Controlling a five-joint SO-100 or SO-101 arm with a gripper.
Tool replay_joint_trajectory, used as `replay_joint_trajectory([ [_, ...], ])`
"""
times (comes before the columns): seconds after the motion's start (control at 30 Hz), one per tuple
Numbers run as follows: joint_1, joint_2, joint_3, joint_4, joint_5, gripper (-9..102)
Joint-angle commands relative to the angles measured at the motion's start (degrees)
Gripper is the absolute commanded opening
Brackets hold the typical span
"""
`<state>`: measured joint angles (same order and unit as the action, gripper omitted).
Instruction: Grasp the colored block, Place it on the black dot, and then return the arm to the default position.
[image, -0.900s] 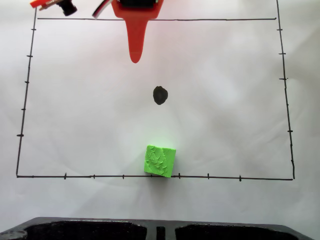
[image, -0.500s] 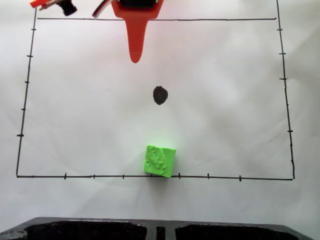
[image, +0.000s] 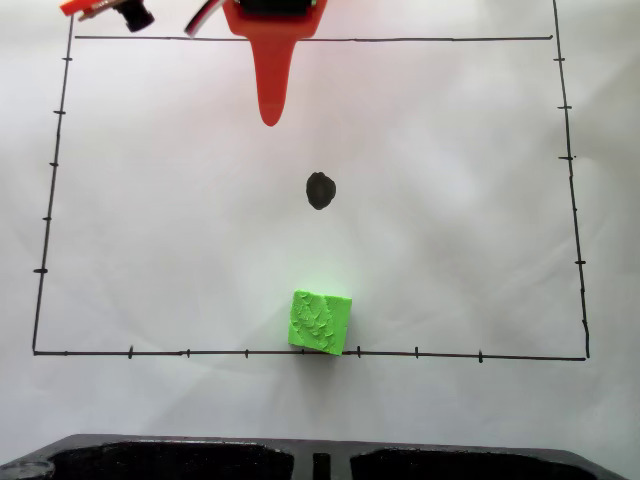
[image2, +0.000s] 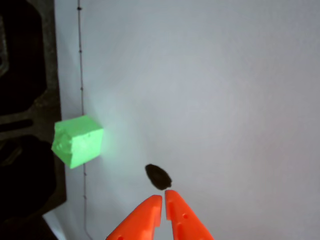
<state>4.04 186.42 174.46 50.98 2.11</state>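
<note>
Waiting stage: nothing of the task looks done yet; grasp, placement and return to the default pose all appear to lie ahead.
Colored block: the colored block (image: 321, 322) sits on the white paper (image: 450, 230) at the middle of the bottom border line (image: 450, 355) in the fixed view, its lower edge touching or overlapping that line. In the wrist view the colored block (image2: 77, 140) lies beside the same thin line, next to the dark tray (image2: 25, 125) past the paper's edge.
Black dot: the black dot (image: 320, 190) is bare, roughly at the centre of the drawn rectangle, well apart from the block. In the wrist view the black dot (image2: 158, 176) lies just ahead of the fingertips.
Pincer: the gripper (image2: 163, 198) has its two orange fingers nearly together, only a thin slit between the tips, and nothing held.
Arm: the arm (image: 272, 60) enters at the top edge of the paper in the fixed view, its pointed finger aimed toward the dot and ending short of it.
Done: none of the steps, judging by the block resting far from the dot.
Left: opening the fingers, reaching past the dot to the block at the bottom line, gripping it, carrying it onto the dot, letting go, then retreating.
Watch-out: the block sits only slightly skewed to the border, so the wrist may need little or no turning to meet its flat sides.
</note>
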Motion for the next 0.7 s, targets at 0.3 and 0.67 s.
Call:
replay_joint_trajectory([
  [0.3, 0.9, -8.6, -6.1, -2.9, 3.1, 0],
  [0.67, -1.7, -40.0, -30.7, -3.9, 16.5, 0],
])
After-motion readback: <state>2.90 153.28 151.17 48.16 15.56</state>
